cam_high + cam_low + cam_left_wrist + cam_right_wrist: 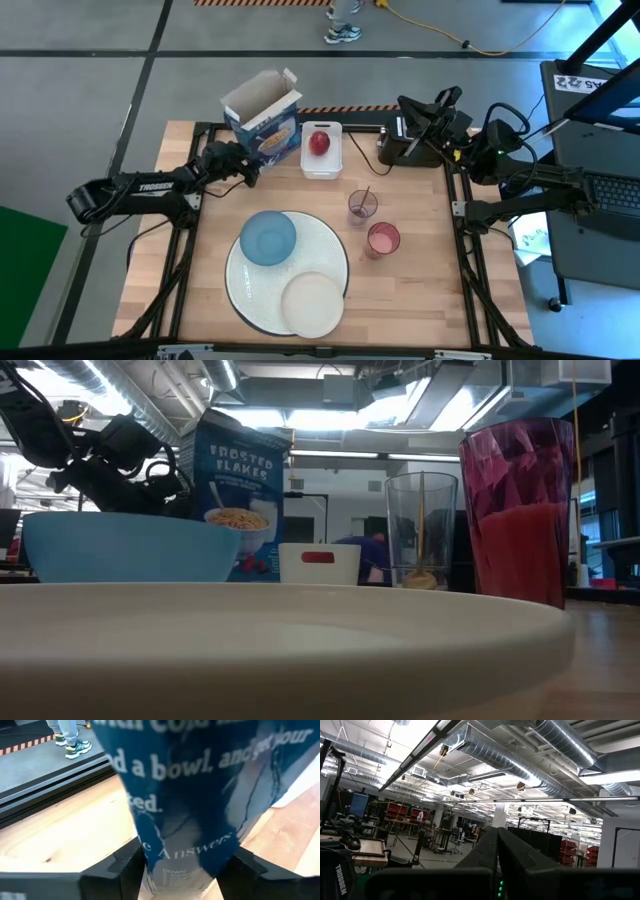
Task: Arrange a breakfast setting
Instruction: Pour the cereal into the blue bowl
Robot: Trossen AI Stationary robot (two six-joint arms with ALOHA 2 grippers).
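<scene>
A blue cereal box [262,118] with its top flaps open stands on its base at the table's far left. My left gripper [243,166] is low against the box's left side and closing on it. A red apple [318,142] lies in a white tray [322,166] just right of the box. Nearer the front, a blue bowl [268,238] and a cream plate [312,303] sit on a big white plate [250,290]. A wooden spoon [364,197] stands in a clear cup [362,208], beside a pink cup [383,240]. My right gripper [497,845] is shut, raised and pointing up. My left gripper has the box's lower part [190,845] between its two fingers [125,865], one on each side of the printed blue card. The fingers come from the table's left, slanting down. The box stands upright with its base on the table.
A black toaster [405,140] sits at the far right under my right arm. Bare wood shows along the table's left side and near right corner. A person's shoes [343,33] show on the floor beyond the far edge.
</scene>
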